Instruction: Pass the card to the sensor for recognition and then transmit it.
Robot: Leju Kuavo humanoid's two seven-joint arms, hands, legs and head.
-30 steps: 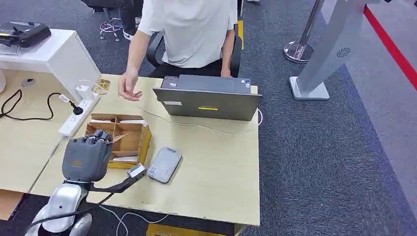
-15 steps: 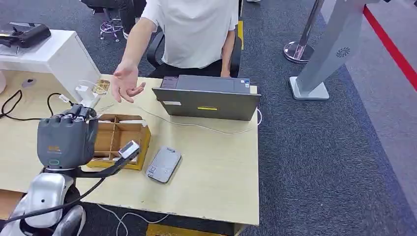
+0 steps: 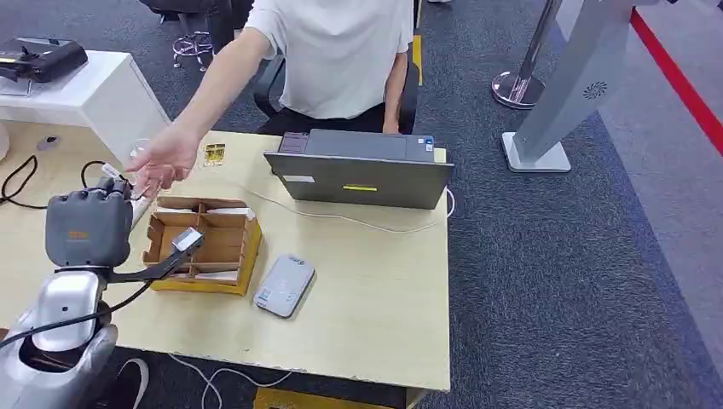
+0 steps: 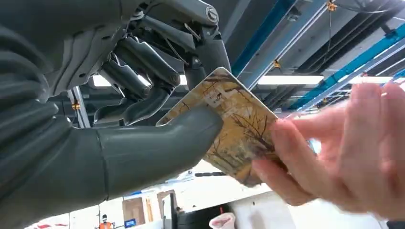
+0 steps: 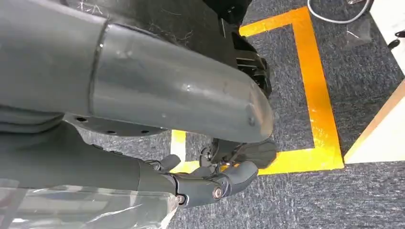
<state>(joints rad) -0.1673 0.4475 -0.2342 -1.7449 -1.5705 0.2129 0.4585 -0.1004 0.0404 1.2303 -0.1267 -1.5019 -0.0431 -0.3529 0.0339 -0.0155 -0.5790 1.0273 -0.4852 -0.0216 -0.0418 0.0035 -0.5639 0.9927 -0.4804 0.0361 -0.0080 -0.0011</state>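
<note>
Card (image 4: 234, 129) pinched by left hand (image 3: 88, 228) fingers (image 4: 143, 62), person's hand (image 4: 344, 152) touching it; right hand (image 5: 210, 183) fingers curled, empty.

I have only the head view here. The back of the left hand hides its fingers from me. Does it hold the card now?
Observer: Yes. In the left wrist view the left hand pinches the card between its thumb and fingers.
Operator: Does the person touch the card?
Observer: Yes. The person's hand has its fingertips on the card's free end, opposite the thumb.
Operator: And where is the right hand?
Observer: In the right wrist view the right hand hangs over the grey carpet near a yellow line, with its fingers curled and nothing in them.
</note>
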